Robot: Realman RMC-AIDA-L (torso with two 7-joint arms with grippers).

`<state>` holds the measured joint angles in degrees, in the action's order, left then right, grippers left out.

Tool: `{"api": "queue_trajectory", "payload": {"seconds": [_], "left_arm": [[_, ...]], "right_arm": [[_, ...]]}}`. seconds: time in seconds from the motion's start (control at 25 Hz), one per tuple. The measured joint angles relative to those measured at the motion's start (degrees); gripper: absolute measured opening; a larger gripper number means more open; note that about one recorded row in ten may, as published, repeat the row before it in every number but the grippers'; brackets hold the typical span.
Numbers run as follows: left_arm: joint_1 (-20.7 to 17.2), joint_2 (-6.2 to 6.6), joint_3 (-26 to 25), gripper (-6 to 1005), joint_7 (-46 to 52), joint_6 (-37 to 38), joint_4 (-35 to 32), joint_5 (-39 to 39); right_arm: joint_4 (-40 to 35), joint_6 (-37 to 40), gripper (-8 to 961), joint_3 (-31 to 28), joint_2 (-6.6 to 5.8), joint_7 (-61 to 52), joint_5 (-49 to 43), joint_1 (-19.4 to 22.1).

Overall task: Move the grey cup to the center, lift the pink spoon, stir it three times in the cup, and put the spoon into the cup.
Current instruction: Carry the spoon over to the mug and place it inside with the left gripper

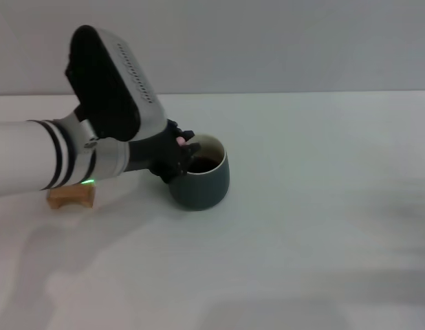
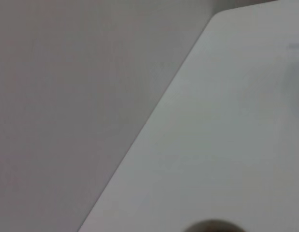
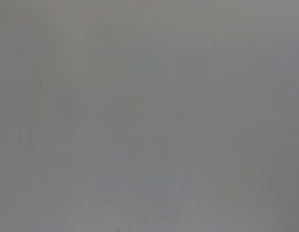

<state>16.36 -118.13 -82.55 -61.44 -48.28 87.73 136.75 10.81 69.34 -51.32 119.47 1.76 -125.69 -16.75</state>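
Note:
The grey cup [image 1: 202, 180] stands on the white table [image 1: 315, 227], left of the middle in the head view. My left gripper [image 1: 181, 152] reaches in from the left and sits at the cup's left rim, its black fingers over the opening. A bit of the pink spoon [image 1: 180, 141] shows between the fingers; its bowl is hidden inside the cup. The gripper is shut on the spoon. A dark curved edge [image 2: 212, 226] at the border of the left wrist view may be the cup's rim. The right gripper is out of view.
A light wooden block [image 1: 70, 196] lies on the table under my left forearm, left of the cup. The table's far edge meets a plain wall [image 1: 267, 41]. The right wrist view shows only a blank grey surface.

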Motion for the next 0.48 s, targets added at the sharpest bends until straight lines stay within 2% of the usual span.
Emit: {"api": "queue_trajectory", "payload": {"seconds": [0.2,0.48], "left_arm": [[1.82,-0.11,0.43,146,0.01,0.24,-1.83,-0.42],[0.55,-0.18,2.29,153,0.30,4.62,-1.38,-1.84]], "right_arm": [[0.55,0.00,0,0.00,0.00,0.00,0.07,0.18],[0.79,0.00,-1,0.00,-0.11,0.00,0.07,-0.21]]}}
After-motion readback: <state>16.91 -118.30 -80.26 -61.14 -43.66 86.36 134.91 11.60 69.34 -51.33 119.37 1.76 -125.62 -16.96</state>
